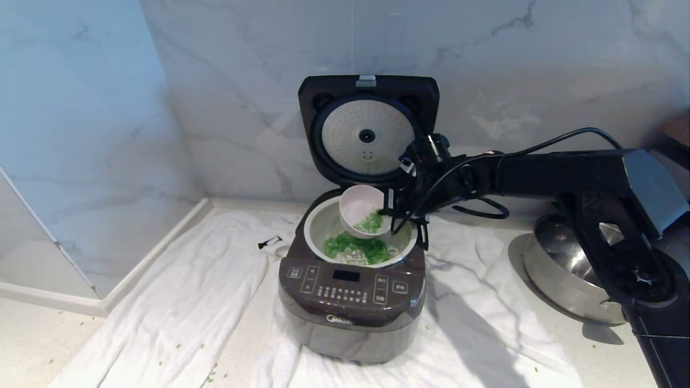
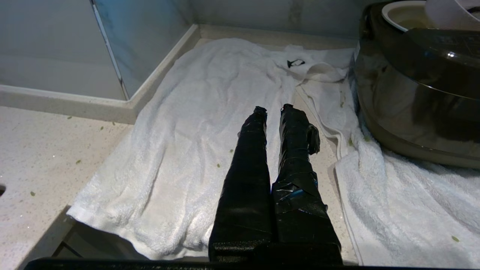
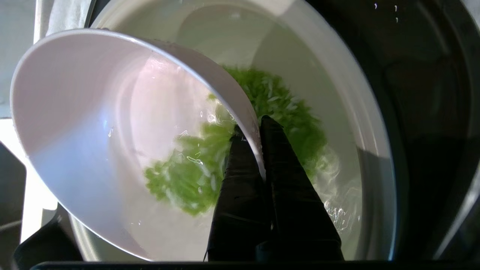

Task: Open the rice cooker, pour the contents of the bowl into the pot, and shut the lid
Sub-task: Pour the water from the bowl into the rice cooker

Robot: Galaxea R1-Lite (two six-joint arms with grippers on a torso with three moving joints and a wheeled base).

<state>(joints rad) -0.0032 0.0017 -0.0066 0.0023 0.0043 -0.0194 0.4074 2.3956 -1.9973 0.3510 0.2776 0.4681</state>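
White bowl is tipped over the open rice cooker, mid-pour. Using the cooker as the landmark: the bowl hangs just above the pot, which sits seated inside the cooker body, and the bowl's mouth faces down toward the cooker's front panel. Right gripper comes in from the cooker's right side and is clamped tight on the bowl's rim, one finger inside the wall and one outside, as the right wrist view shows.

Progress: step one is done, the lid stands upright at the cooker's back, silver-white plate facing forward. Step two is partway. A heap of green chopped bits with some watery liquid already lies in the pot, toward the cooker's front. Some green still clings inside the bowl near its lower lip, so I judge the pour not finished; more tilt or a short hold is likely needed.

Left to do: empty the bowl, take it clear of the cooker, put it down somewhere, then swing the lid down and latch it.

Left gripper is parked to the cooker's left, low over the white towel, fingers nearly together and holding nothing. A steel pan sits well to the cooker's right, not involved. A few green flecks lie on the towel and counter in front of the cooker.
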